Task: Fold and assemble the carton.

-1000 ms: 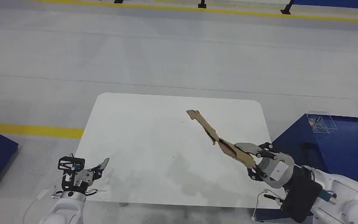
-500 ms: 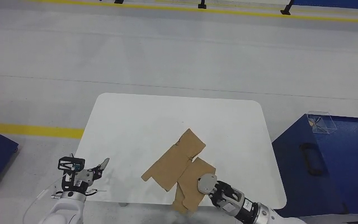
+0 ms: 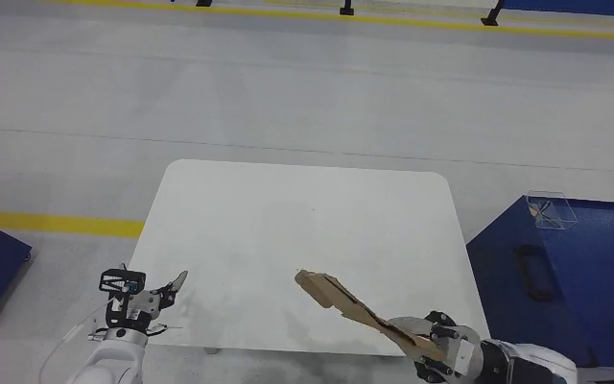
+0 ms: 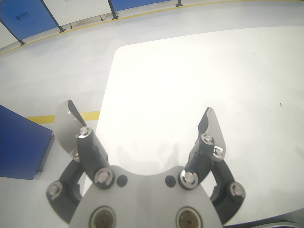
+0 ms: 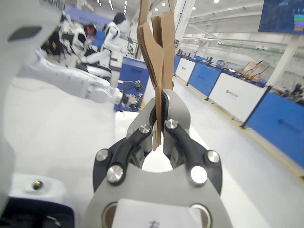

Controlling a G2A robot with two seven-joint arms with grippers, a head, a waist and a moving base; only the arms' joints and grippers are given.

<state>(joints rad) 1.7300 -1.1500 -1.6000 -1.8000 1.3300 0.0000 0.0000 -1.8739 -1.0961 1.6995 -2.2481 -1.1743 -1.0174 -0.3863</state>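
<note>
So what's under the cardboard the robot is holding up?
Just bare white table; the carton hangs in the air above its near edge. Its held end is hidden, pinched in the jaws of the right gripper.

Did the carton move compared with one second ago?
Yes. The carton, in the right hand, is now nearer the front edge of the table.

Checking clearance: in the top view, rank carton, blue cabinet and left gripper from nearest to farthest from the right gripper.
1. Carton: held in the right gripper, over the table's near edge.
2. Blue cabinet: off the table, on that gripper's side.
3. Left gripper: open, at the table's opposite near corner.
</note>
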